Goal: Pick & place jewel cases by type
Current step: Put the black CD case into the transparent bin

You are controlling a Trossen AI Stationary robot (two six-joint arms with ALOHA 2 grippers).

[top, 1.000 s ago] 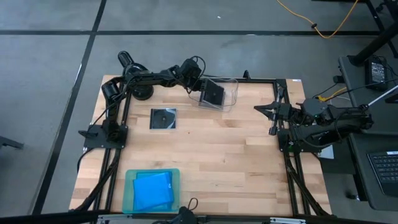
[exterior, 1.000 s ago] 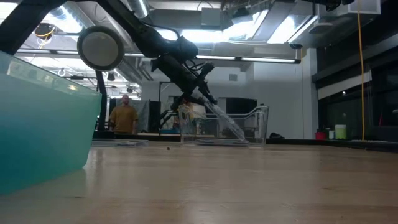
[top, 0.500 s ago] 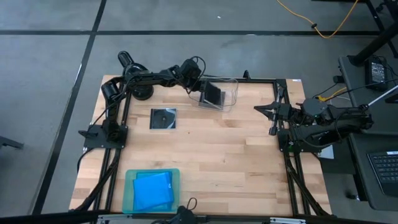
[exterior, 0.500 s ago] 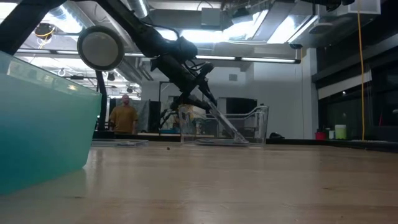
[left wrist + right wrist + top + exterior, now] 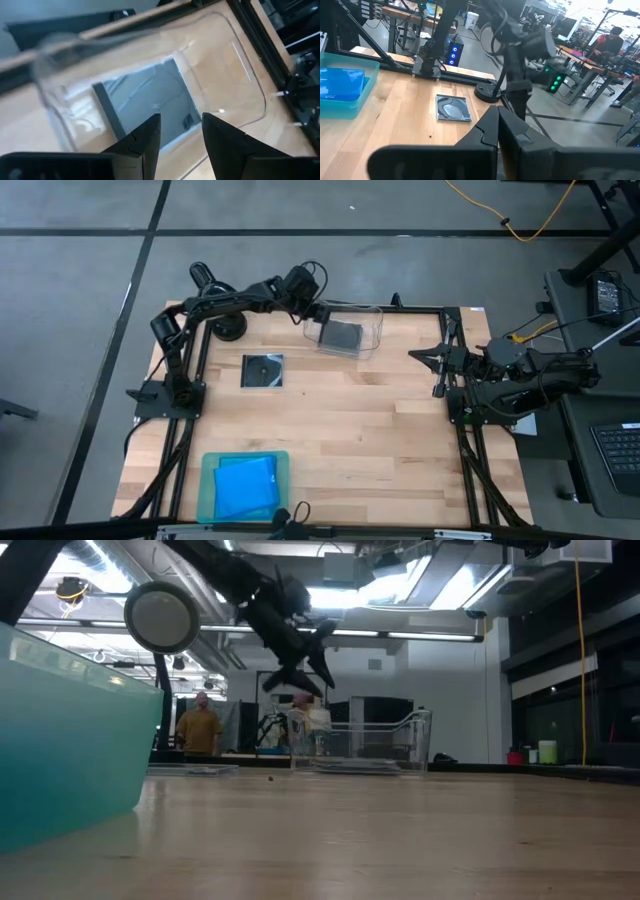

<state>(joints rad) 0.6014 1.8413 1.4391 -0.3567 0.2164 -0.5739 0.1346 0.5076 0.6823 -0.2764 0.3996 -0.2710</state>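
Wooden worktop (image 5: 380, 430). Nearest, blue cases (image 5: 246, 485) stacked in teal tray (image 5: 209, 480). Beyond, grey case (image 5: 263, 370) flat, near clear bin (image 5: 372, 330). Another grey case (image 5: 342, 335) inside bin. Above bin, left tool (image 5: 180, 131) spread, empty. Over worktop's right part, right tool (image 5: 498, 131) pressed together.

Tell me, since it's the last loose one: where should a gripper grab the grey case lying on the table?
The grey case lies flat on the bare table, so only its thin edges offer purchase. Probably pinch it at one edge, fingers across its thin thickness. The left gripper, open over the clear bin, is nearer; the right gripper waits at the right side.
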